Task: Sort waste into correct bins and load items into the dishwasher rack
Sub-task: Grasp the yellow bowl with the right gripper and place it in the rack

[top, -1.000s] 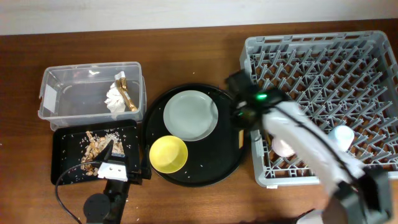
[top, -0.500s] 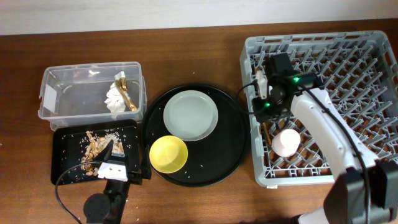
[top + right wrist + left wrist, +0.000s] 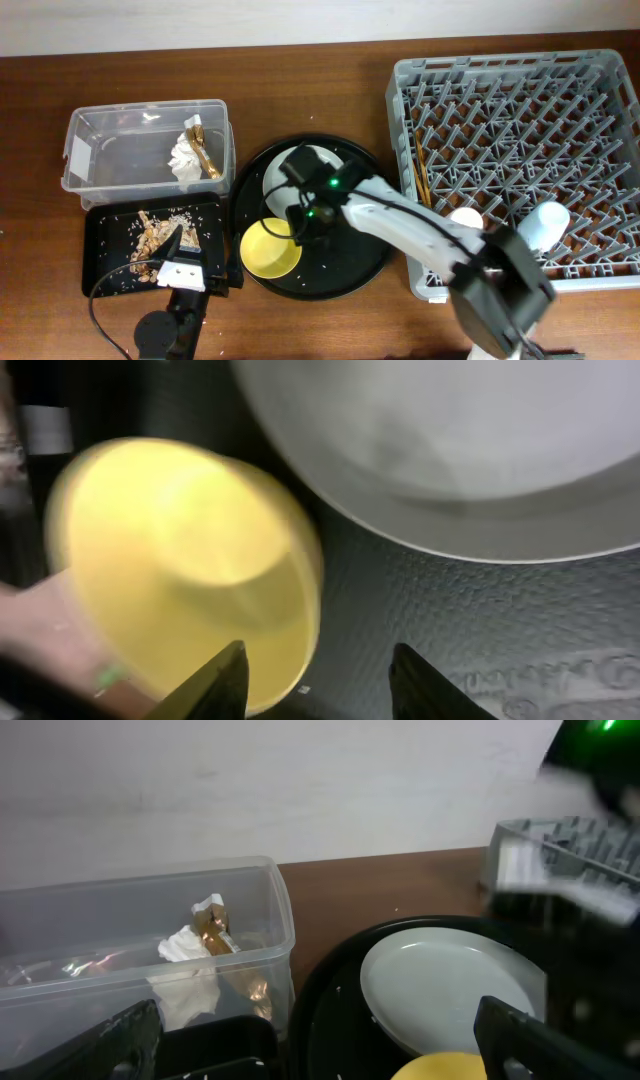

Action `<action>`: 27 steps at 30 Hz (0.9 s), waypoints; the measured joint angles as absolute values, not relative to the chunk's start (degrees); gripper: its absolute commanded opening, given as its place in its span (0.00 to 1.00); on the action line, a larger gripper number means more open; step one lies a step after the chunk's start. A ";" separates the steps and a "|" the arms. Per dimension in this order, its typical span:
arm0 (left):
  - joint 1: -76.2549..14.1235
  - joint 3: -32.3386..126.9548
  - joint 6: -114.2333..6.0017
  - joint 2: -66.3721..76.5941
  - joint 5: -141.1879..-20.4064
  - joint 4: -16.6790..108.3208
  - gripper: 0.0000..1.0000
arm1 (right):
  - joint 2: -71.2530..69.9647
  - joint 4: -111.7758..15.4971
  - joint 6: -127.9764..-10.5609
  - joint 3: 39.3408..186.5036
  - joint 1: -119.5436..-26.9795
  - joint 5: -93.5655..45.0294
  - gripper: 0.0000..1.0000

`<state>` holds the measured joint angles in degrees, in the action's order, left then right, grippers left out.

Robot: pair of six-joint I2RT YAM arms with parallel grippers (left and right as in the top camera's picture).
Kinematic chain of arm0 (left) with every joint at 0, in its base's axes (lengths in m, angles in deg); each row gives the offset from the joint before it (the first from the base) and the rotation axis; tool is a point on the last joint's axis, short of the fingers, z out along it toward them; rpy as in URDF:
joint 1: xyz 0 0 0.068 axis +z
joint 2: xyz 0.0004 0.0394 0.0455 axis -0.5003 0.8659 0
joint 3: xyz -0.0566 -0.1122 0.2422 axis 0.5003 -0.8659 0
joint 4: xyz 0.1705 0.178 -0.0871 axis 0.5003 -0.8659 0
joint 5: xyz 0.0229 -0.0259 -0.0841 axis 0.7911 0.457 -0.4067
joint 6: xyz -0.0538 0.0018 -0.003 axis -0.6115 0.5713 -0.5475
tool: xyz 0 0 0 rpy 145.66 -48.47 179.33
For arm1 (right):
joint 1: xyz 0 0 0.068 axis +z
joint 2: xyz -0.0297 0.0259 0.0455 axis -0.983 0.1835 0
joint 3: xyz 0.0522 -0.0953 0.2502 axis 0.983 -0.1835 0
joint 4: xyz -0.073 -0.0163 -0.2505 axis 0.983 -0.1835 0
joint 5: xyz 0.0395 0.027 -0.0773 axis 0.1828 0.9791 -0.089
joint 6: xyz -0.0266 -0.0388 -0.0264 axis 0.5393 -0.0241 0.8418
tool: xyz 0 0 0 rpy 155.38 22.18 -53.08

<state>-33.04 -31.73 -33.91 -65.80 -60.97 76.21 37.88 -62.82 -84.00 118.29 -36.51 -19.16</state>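
Currently the right claw (image 3: 318, 678) hangs over the round black tray (image 3: 350, 268) with its fingers apart and nothing held. The yellow bowl (image 3: 180, 570) sits upright on that tray, just beside the plate (image 3: 450, 450). Its near rim looks to fall between the two fingers, but the wrist view is blurred, so that's not certain. The bowl body lies on the claw's side away from the plate. The left claw (image 3: 180, 262), also spread, sits over the shallow black tray (image 3: 105, 235), so the right arm is nearer. Likely next: pinch the rim and carry it to the rack (image 3: 520, 120).
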 measured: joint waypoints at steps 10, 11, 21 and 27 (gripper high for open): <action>-33.04 -31.73 -33.91 -65.80 -60.97 76.21 0.99 | 41.57 -63.34 -86.30 118.57 -36.25 -18.68 0.04; -33.04 -31.73 -33.91 -65.80 -60.95 76.21 0.99 | 39.87 -64.17 -85.53 118.05 -36.73 -19.93 0.04; -33.04 -31.73 -33.91 -65.80 -60.97 76.21 0.99 | 4.90 -64.74 -74.82 117.59 -59.55 -72.71 0.04; -33.04 -31.73 -33.91 -65.87 -60.97 76.21 0.99 | 13.18 -58.12 -63.28 117.57 -73.53 -90.40 0.04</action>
<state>-33.04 -31.73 -33.91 -65.87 -60.97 76.21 13.18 -58.12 -63.28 117.57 -73.53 -90.40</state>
